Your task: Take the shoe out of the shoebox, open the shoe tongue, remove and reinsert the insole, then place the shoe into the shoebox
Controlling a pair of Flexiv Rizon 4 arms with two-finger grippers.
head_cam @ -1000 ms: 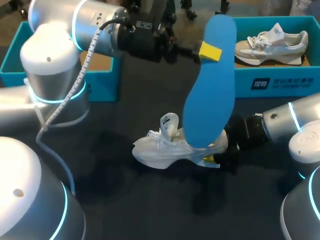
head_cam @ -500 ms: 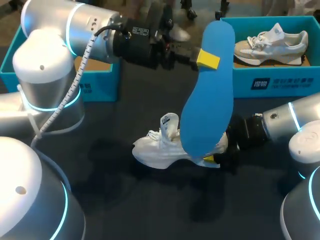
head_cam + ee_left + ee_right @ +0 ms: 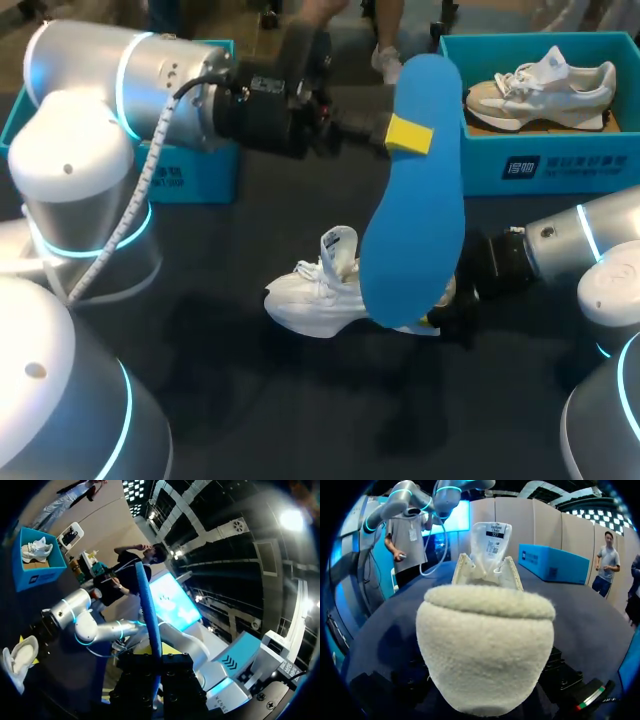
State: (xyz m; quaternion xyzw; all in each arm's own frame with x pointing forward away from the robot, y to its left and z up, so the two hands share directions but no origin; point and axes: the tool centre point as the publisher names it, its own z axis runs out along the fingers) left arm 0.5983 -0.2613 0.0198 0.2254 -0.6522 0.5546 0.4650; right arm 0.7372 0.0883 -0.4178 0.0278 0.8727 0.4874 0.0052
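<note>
Table (image 3: 250,400), dark and matt, bears an open bright-blue cardboard shoebox (image 3: 560,165) at its far right, with a beige-and-white trainer (image 3: 540,85) lying inside. A second blue box (image 3: 190,180) stands at the far left, partly behind the silver left arm (image 3: 150,80). A long blue foam insole (image 3: 415,240) hangs upright above the table's middle. The left end effector (image 3: 405,133) is clenched on it near its upper end. The left wrist view shows the insole (image 3: 147,610) edge-on, rising straight out from between the dark fingers. Its lower end overlaps the heel of a white lace-up shoe (image 3: 315,295), which sits on the table just below, toe pointing away from the right arm (image 3: 580,245) and tongue (image 3: 340,245) pulled up. The right end effector (image 3: 432,318) grasps the shoe's heel, one yellow tip showing beneath it. In the right wrist view the fleecy heel of the shoe (image 3: 485,650) fills the foreground and hides the fingertips, and the tongue (image 3: 491,540) stands upright beyond. Whether the insole touches the shoe cannot be made out.
</note>
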